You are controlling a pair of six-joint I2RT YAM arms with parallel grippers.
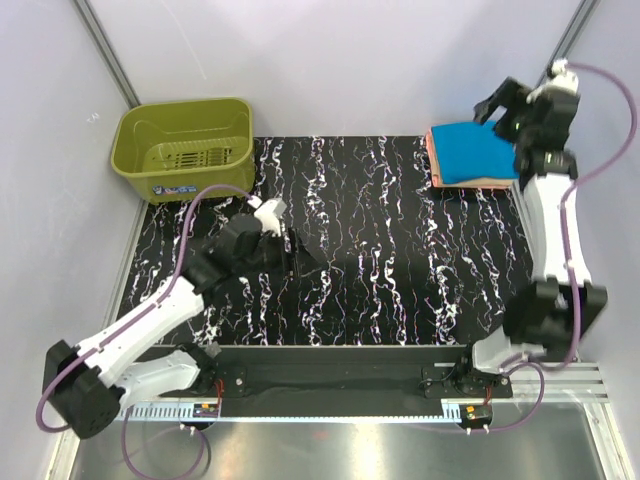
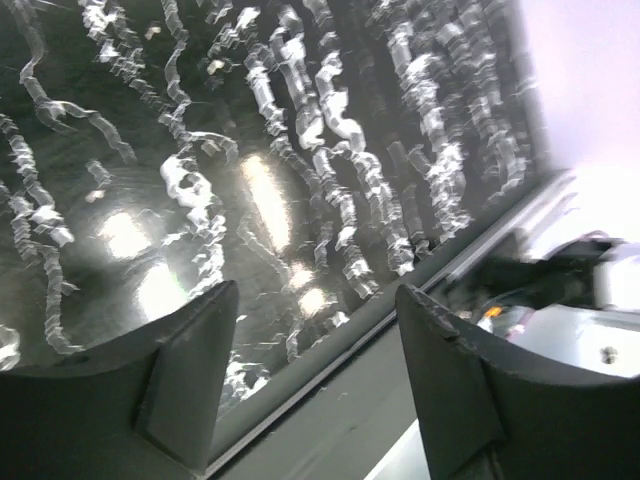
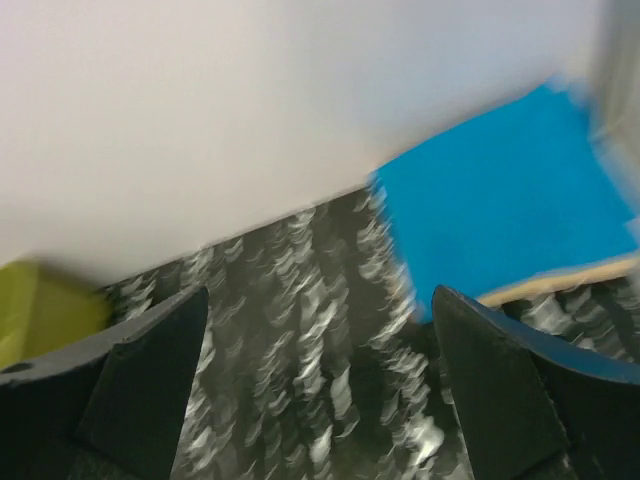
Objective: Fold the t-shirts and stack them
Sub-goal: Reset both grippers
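The turquoise-blue t-shirt (image 1: 472, 150) lies folded on top of the folded peach-orange t-shirt (image 1: 470, 184) at the table's far right. Only the peach edges show under it. In the right wrist view the blue shirt (image 3: 510, 205) sits upper right with a peach edge (image 3: 560, 278) below it. My right gripper (image 1: 498, 108) is open and empty, raised beside the stack's right end; its jaws (image 3: 320, 380) frame bare tabletop. My left gripper (image 1: 288, 250) is open and empty over the left middle of the table, and its jaws (image 2: 318, 375) frame the table's near edge.
An olive-green plastic basket (image 1: 183, 148) stands at the far left corner and shows in the right wrist view (image 3: 40, 310). The black marbled tabletop (image 1: 380, 250) lies between the arms. A metal rail (image 1: 340, 372) runs along the near edge. White walls enclose the sides.
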